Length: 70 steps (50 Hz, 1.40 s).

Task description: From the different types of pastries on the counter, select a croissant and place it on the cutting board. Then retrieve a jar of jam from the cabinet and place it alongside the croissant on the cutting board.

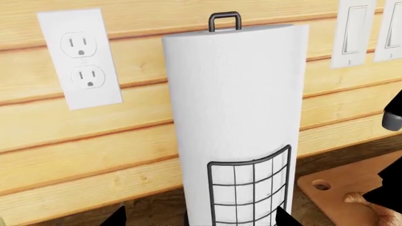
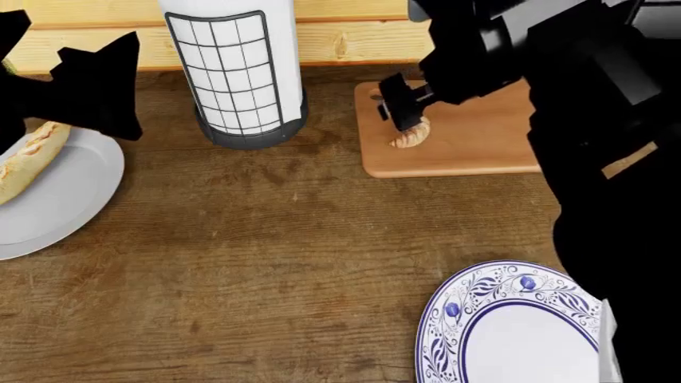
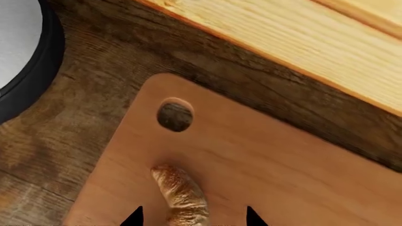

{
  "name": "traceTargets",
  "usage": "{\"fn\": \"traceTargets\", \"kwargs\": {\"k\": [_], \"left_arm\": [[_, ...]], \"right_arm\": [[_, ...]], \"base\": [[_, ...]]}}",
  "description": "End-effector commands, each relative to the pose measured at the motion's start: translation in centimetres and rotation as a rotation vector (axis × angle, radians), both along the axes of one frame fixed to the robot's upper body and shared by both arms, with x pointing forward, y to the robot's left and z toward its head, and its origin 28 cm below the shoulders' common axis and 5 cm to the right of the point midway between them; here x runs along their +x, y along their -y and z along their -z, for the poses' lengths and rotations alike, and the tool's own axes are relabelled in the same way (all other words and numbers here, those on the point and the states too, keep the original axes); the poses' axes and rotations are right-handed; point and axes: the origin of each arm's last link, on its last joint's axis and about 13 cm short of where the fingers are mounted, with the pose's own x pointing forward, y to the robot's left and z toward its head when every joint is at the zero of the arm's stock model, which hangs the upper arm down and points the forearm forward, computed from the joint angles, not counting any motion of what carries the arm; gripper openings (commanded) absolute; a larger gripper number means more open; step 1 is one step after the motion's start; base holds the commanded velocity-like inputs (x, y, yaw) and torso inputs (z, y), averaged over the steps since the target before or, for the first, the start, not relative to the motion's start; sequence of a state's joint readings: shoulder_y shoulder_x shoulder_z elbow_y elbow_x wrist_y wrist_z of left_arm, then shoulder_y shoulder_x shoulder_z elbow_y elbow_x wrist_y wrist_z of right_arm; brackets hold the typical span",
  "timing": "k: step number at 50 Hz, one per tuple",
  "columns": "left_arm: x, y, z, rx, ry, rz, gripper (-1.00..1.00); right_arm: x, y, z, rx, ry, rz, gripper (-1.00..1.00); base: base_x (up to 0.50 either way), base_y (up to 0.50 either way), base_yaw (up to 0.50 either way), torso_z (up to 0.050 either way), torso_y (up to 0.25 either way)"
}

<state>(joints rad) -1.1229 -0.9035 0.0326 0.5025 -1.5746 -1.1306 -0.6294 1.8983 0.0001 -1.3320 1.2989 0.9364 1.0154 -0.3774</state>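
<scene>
The golden-brown croissant point(image 3: 180, 195) lies on the light-brown cutting board point(image 3: 270, 155), just below its hole point(image 3: 174, 115). My right gripper point(image 3: 191, 219) hangs over the croissant, open, with a fingertip on each side and a gap to the pastry. In the head view the croissant point(image 2: 411, 136) shows under the right gripper point(image 2: 403, 112) at the cutting board's point(image 2: 479, 144) left end. My left gripper point(image 1: 199, 219) is open and empty, facing the paper towel roll point(image 1: 236, 117). The longer pale loaf point(image 2: 27, 159) rests on a grey plate point(image 2: 64, 199). The jar of jam is out of view.
A paper towel holder point(image 2: 239, 72) stands on the dark wood counter point(image 2: 266, 255) against the pale plank wall. An outlet point(image 1: 80, 59) and switches point(image 1: 355, 33) are on that wall. A blue-patterned white plate point(image 2: 511, 327) sits at the front right.
</scene>
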Motion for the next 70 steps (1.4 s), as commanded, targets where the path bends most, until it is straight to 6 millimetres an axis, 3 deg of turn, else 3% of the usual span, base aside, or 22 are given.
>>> {"fn": "traceTargets", "kwargs": {"k": [1, 15, 26, 41, 58, 70], "left_arm": [[-0.1, -0.1, 0.2, -0.005, -0.002, -0.002, 1.00], [-0.1, -0.2, 0.3, -0.006, -0.004, -0.006, 1.00], [-0.2, 0.0, 0.3, -0.007, 0.000, -0.005, 1.00], [-0.2, 0.2, 0.4, -0.022, -0.001, 0.001, 1.00], [-0.3, 0.6, 0.3, -0.019, 0.000, 0.014, 1.00], [-0.5, 0.4, 0.5, -0.034, 0.002, 0.008, 1.00]], "right_arm": [[-0.3, 0.2, -1.2, -0.022, 0.020, 0.014, 1.00], [-1.5, 0.6, -5.6, 0.018, 0.114, -0.019, 1.00], [-2.7, 1.6, -8.4, 0.038, 0.143, -0.046, 1.00], [-6.7, 3.5, -6.6, 0.058, 0.165, -0.099, 1.00], [-10.6, 4.2, -5.7, 0.119, 0.217, -0.204, 1.00], [-13.8, 4.3, -6.1, 0.221, 0.337, -0.246, 1.00]], "base": [[0.00, 0.00, 0.00, 0.000, 0.000], [0.00, 0.00, 0.00, 0.000, 0.000], [0.00, 0.00, 0.00, 0.000, 0.240], [0.00, 0.00, 0.00, 0.000, 0.250], [0.00, 0.00, 0.00, 0.000, 0.250], [0.00, 0.00, 0.00, 0.000, 0.000]]}}
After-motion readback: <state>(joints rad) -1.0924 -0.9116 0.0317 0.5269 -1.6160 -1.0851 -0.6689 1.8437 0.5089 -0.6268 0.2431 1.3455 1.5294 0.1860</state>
